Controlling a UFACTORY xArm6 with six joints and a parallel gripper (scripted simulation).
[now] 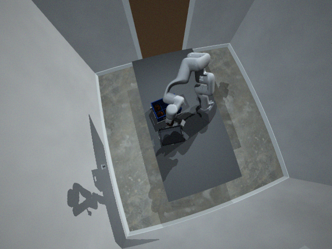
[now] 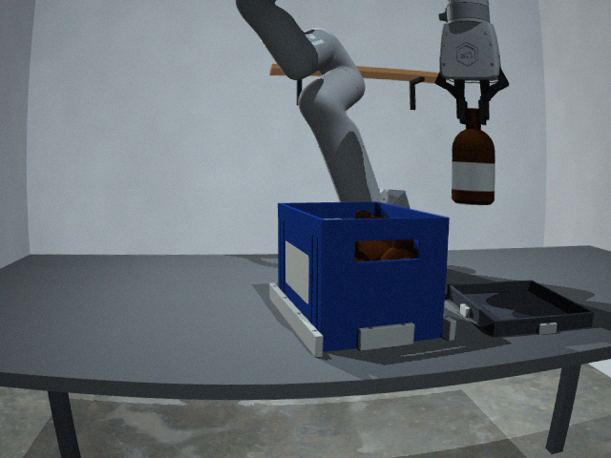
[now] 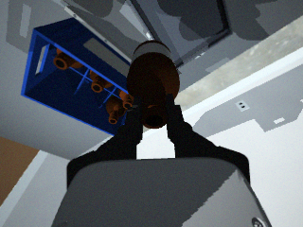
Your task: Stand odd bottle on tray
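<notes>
We have the brown bottle (image 1: 169, 124) (image 2: 473, 167) (image 3: 152, 78) upright in the air, its neck pinched between the fingers of the gripper (image 2: 473, 112) (image 3: 153, 104), between the crate and the tray as seen from above. Around it, the blue crate (image 1: 160, 118) (image 2: 385, 290) (image 3: 68, 112) stands level near the table's long edge, with four other brown bottles inside, their mouths showing in the wrist view. Beside the crate along that same edge of the table (image 1: 203, 166) (image 2: 148, 315) lies the black tray (image 1: 173, 142) (image 2: 537, 325) (image 3: 228, 32), level and with no bottle on it. So the lift out is done; standing the bottle on the tray and letting go remain. Whether this neck is truly the odd one, we can't fairly judge at this angle.
</notes>
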